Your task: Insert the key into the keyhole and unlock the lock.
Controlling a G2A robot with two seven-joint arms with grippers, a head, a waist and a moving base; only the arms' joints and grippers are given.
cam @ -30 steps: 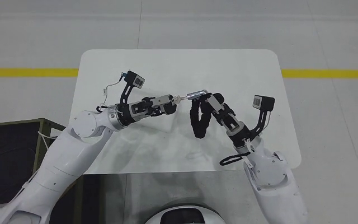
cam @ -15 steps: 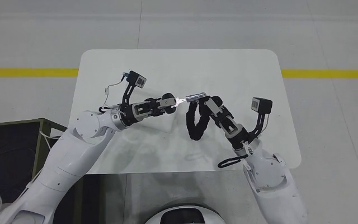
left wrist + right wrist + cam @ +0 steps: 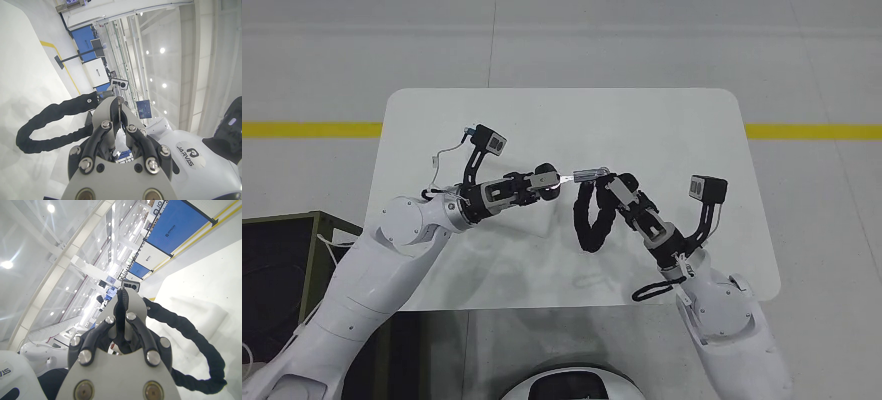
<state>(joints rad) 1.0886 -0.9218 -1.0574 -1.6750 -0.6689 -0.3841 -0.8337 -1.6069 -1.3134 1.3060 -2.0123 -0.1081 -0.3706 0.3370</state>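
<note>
Above the middle of the white table (image 3: 672, 130), my left gripper (image 3: 554, 179) is shut on a small silver key (image 3: 564, 178). The key's tip meets the end of the lock's metal cylinder (image 3: 590, 172). In the left wrist view the key blade (image 3: 119, 110) runs between the pads to the cylinder's round end (image 3: 120, 98). My right gripper (image 3: 614, 185) is shut on the lock's black-sleeved body (image 3: 121, 308) just behind the cylinder. The lock's black cable loop (image 3: 587, 225) hangs down towards the table, also visible as the loop (image 3: 47, 123) and the loop (image 3: 198, 336).
A yellow floor line (image 3: 312, 129) runs behind the table. A dark bin (image 3: 282, 270) stands off the table's left side. Bare white tabletop lies around the two grippers, but for a white square block below the left one.
The right gripper with the lock and its cable loop has shifted a little to the left. The left gripper with the key has edged towards it, staying at the cylinder's end.
</note>
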